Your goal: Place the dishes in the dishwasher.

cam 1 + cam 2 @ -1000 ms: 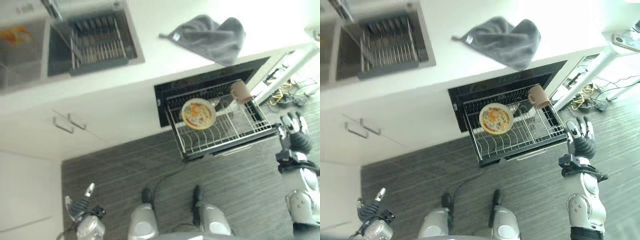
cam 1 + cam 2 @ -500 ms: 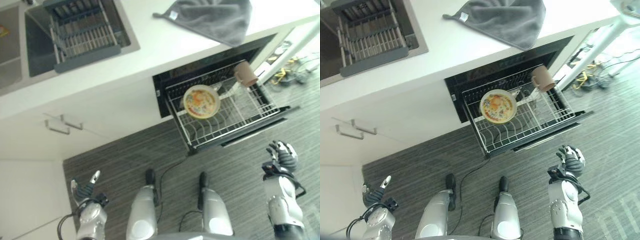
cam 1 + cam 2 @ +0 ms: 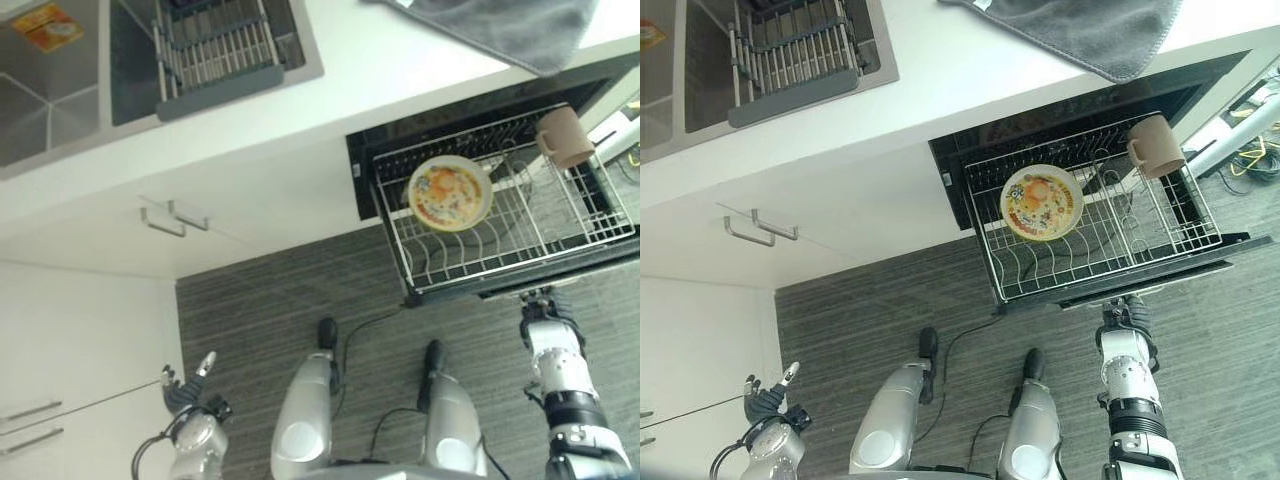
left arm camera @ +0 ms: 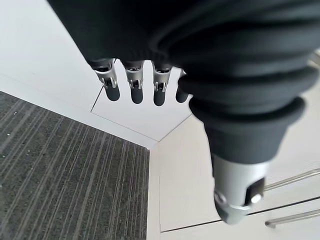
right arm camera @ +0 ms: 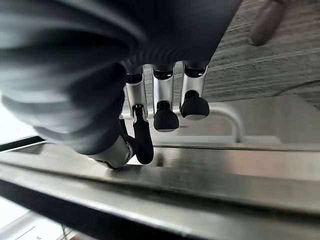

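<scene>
the right hand [image 5: 165, 107] has silver fingers ending in rounded black tips, and a thick dark ribbed cover wraps its back and wrist. the left hand [image 4: 145, 80] looks the same, with a row of silver fingers tipped in black and a silver thumb carrying a small dark block. both forearms are silver-grey tubes with black bands near the wrist.

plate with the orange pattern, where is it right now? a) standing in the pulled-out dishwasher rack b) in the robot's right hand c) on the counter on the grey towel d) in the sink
a: the plate stands among the wires of the pulled-out dishwasher rack, with the brown mug at the rack's far corner, while the right hand is below the rack's front edge, gripping it.
</scene>
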